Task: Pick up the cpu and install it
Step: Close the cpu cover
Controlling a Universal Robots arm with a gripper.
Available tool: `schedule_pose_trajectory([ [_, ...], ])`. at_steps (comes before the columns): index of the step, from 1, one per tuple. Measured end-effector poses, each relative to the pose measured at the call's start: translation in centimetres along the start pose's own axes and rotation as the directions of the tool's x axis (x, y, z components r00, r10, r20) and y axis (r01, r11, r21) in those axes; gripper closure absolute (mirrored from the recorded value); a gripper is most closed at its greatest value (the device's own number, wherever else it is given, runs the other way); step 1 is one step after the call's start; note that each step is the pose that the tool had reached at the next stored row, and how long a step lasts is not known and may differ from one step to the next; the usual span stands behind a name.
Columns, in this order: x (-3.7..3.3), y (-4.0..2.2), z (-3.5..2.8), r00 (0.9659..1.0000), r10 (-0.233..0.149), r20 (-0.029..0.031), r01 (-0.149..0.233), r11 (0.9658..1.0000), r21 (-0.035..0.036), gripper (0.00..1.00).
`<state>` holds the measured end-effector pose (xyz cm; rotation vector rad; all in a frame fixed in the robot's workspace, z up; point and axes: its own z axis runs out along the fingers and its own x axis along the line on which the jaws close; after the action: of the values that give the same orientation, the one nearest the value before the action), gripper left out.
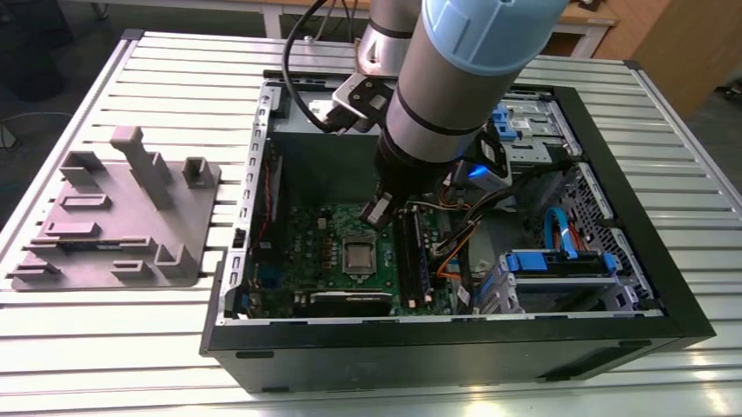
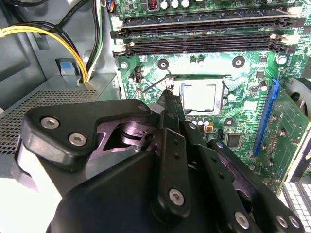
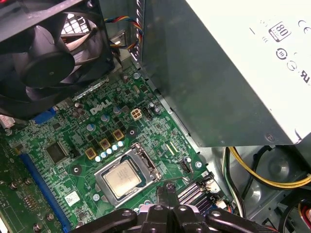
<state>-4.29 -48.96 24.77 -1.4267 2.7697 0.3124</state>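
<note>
Hovering inside the open computer case [image 1: 649,321], the gripper [image 2: 169,97] has its fingers drawn together to a narrow tip at the socket lever [image 2: 151,86], holding nothing. The cpu [image 3: 122,178] already sits flat in its socket on the motherboard [image 3: 63,131], so this reads as latching work.
</note>
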Motion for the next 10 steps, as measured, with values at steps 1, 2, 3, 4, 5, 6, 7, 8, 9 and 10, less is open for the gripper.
schedule_pose_trajectory([
  [1,0.0,0.0,0.0,1.0,0.0,0.0,0.0,1.0,0.0,0.9],
  [2,0.01,0.0,0.0,1.0,0.0,0.0,0.0,1.0,0.0,0.9],
  [3,0.02,-0.01,0.0,1.0,0.0,0.0,0.0,1.0,0.0,0.9],
  [4,0.05,-0.03,0.0,1.0,0.0,-0.0001,0.0,1.0,0.0001,0.9],
  [5,0.08,-0.06,0.0,1.0,0.0,-0.0003,0.0,1.0,0.0002,0.9],
  [6,0.15,-0.11,-0.02,1.0,0.0,-0.0013,0.0,1.0,0.0009,0.9],
  [7,0.21,-0.15,-0.03,1.0,0.0,-0.0041,0.0,1.0,0.0029,0.9],
  [8,0.25,-0.18,-0.03,1.0,0.001,-0.0082,-0.001,1.0,0.006,0.9],
  [9,0.26,-0.19,-0.04,0.9999,0.001,-0.0123,-0.001,1.0,0.0089,0.9],
  [10,0.27,-0.19,-0.04,0.9999,0.001,-0.0145,-0.001,0.9999,0.0104,0.9],
])
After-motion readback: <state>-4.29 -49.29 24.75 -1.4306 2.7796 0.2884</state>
